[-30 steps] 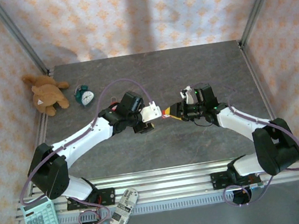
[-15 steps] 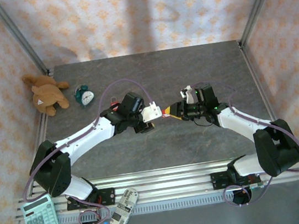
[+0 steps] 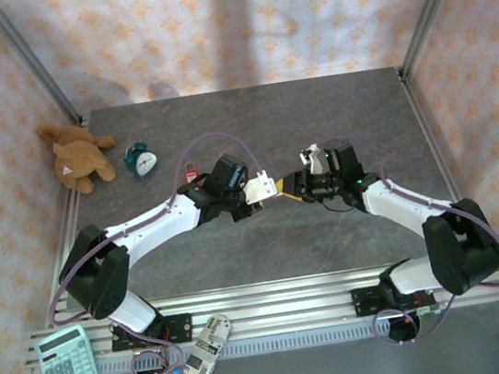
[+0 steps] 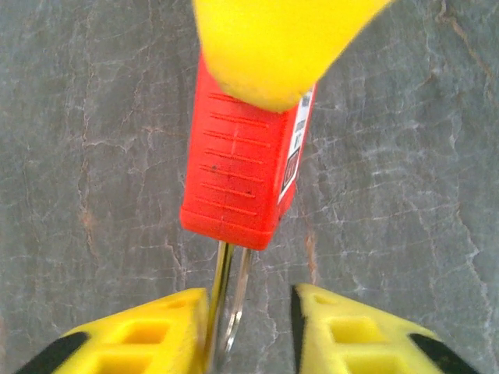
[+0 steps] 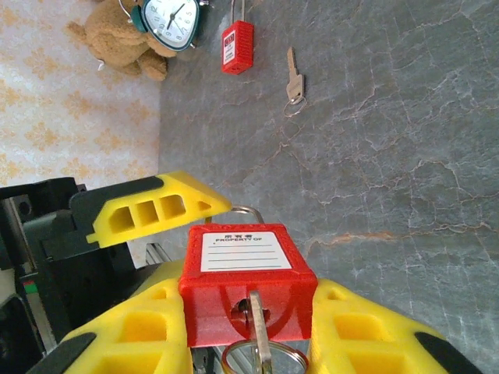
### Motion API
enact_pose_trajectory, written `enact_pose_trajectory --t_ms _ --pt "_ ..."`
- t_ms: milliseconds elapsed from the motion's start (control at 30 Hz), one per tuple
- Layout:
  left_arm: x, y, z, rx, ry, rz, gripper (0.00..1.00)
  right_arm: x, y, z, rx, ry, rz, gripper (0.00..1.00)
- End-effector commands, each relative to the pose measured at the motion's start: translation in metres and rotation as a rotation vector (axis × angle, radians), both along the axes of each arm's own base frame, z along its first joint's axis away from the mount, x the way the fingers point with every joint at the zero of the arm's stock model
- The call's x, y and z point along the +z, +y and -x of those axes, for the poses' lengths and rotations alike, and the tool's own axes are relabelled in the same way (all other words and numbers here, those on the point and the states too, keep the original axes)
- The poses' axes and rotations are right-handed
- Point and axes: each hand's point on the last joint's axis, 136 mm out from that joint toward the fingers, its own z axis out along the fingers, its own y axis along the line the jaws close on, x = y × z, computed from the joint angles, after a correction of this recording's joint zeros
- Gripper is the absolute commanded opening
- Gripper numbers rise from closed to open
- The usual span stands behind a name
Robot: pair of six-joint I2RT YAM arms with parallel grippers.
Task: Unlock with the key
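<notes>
A robotics lab test cell. A dark, stone-look table (image 3: 250, 122) sits inside a frame of aluminium posts (image 3: 27, 60) with orange-patterned walls (image 3: 236, 21) on three sides. Two black-and-white robot arms (image 3: 152, 224) are bolted to metal rails (image 3: 274, 295) at the near edge, with cables looping off them. Odd props lie about: a teddy bear (image 3: 78, 157) and clock (image 3: 142, 159) far left, a calculator (image 3: 66, 363) and remote (image 3: 207, 347) near left.
</notes>
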Motion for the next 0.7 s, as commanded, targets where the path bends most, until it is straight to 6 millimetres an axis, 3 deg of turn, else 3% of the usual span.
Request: enact_pose_trajectory --t_ms 0,267,667 --pt "0.008 -0.007 -0.008 0.014 -0.030 0.019 0.21 0.013 0.004 0.001 0.011 -0.050 -0.033 0.26" --pt "0.008 -0.002 -0.009 0.033 -0.041 0.006 0.01 0.008 0.001 0.000 0.001 -0.046 -0.008 0.25" --pt "0.013 0.009 -0.009 0.051 -0.078 -0.018 0.00 0.005 -0.004 -0.001 -0.023 -0.052 0.020 0.24"
